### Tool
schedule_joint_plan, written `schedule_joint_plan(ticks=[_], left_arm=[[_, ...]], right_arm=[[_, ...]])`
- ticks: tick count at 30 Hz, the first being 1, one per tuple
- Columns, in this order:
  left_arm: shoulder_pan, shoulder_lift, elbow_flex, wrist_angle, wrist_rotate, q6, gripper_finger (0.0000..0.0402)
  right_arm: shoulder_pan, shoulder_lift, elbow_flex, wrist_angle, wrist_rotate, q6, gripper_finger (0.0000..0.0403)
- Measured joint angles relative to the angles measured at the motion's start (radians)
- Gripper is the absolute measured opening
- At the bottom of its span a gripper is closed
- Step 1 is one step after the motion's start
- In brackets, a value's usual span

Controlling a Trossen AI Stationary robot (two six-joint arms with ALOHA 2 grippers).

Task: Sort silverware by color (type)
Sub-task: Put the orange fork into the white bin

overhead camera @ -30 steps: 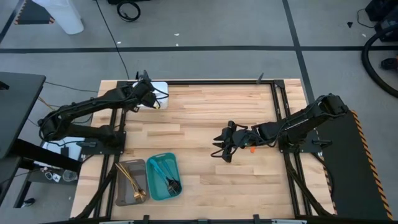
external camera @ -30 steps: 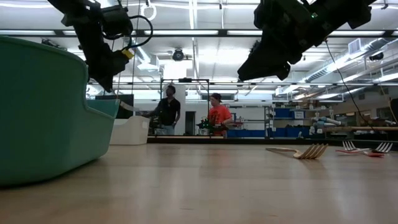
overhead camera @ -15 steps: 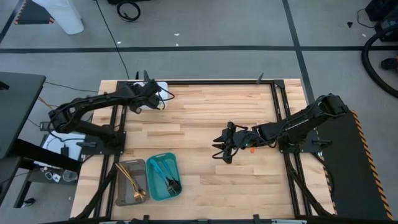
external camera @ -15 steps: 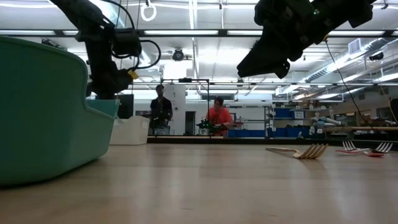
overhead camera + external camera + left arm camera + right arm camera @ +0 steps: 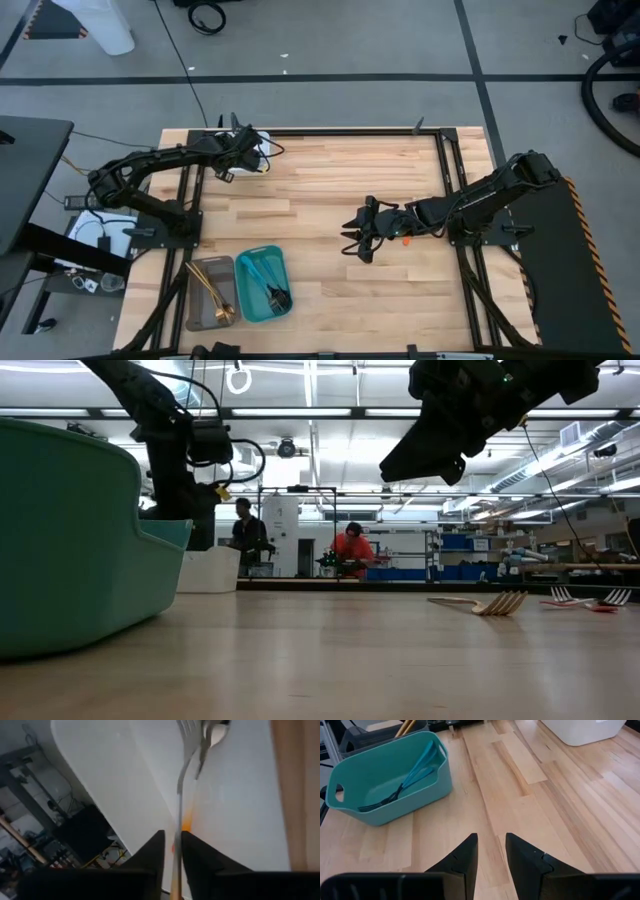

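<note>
My left gripper is over the white tray at the table's far left corner, opening around a fork with an orange handle and a silver head. A spoon lies in that tray beside the fork's head. My right gripper is open and hovers above bare wood mid-table. A pale fork and orange-red forks lie flat on the table in the low view. Teal pieces lie in the teal tray. My left gripper's two fingers are parting, with the fork's orange handle between them. The fork runs on forward past the fingertips, its head over the white tray's floor. I cannot tell whether the tines touch the tray.
A grey tray with gold pieces stands next to the teal tray at the near left edge. A black frame borders the table. Two people stand in the room beyond the table. Bare wood lies between the two arms.
My left gripper has moved a little toward the table's right and down over the white tray, now opening to let go of the fork. My right arm has kept still.
</note>
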Motion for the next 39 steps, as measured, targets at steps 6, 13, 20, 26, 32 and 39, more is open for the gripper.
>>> schedule_joint_plan(ticks=[6, 13, 20, 26, 32, 39], left_arm=[[-0.001, -0.002, 0.0, 0.042, -0.034, -0.007, 0.0123], [-0.04, -0.011, 0.0, -0.024, 0.033, -0.012, 0.0136], [-0.103, -0.119, 0.0, -0.02, 0.119, -0.065, 0.0136], [-0.098, -0.206, 0.001, -0.055, 0.114, -0.124, 0.0136], [0.014, -0.171, 0.001, -0.157, 0.11, -0.15, 0.0136], [0.078, -0.099, 0.001, -0.18, 0.183, -0.164, 0.0134]], right_arm=[[0.0, 0.0, 0.0, 0.006, 0.0, -0.001, 0.011], [0.0, 0.0, 0.0, -0.011, 0.0, -0.025, 0.011], [-0.016, 0.0, 0.0, -0.157, -0.001, -0.025, 0.011], [-0.038, 0.0, 0.0, -0.214, -0.001, -0.004, 0.01], [-0.038, 0.0, 0.0, -0.134, -0.007, -0.039, 0.0088], [-0.038, 0.0, 0.001, -0.107, -0.007, -0.069, 0.0086]])
